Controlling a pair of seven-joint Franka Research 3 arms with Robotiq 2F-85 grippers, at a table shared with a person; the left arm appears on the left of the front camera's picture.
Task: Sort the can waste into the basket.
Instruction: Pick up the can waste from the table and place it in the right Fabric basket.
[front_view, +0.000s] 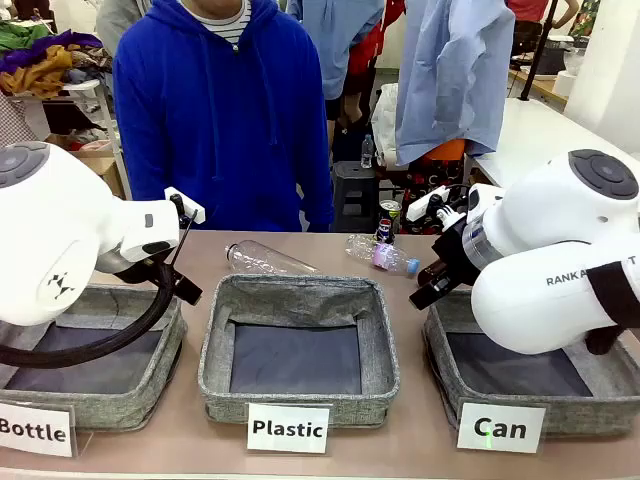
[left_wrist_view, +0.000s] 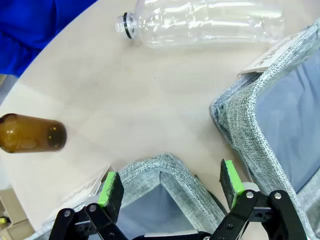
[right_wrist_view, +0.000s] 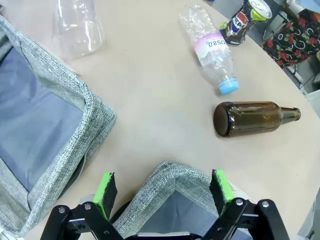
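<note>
One dark drink can (front_view: 388, 219) with a green-tinted top and a red-white-blue logo stands upright at the far edge of the table, also seen as the can (right_wrist_view: 244, 20) in the right wrist view. The other can is out of view. The grey basket (front_view: 572, 414) carded "Can" sits front right. My right gripper (front_view: 432, 288) hangs open over its far left corner (right_wrist_view: 175, 179), nothing between the fingers of the right gripper (right_wrist_view: 162, 186). My left gripper (front_view: 184, 289) is open above the far right corner of the "Bottle" basket (left_wrist_view: 155, 167), and the left gripper (left_wrist_view: 171, 182) holds nothing.
Two clear plastic bottles (front_view: 266, 260) (front_view: 384, 255) lie behind the middle "Plastic" basket (front_view: 300, 292). One brown glass bottle (right_wrist_view: 250, 118) lies near the Can basket, another brown bottle (left_wrist_view: 30, 132) by the "Bottle" basket (front_view: 120, 400). A person in a blue hoodie (front_view: 220, 110) stands at the far side.
</note>
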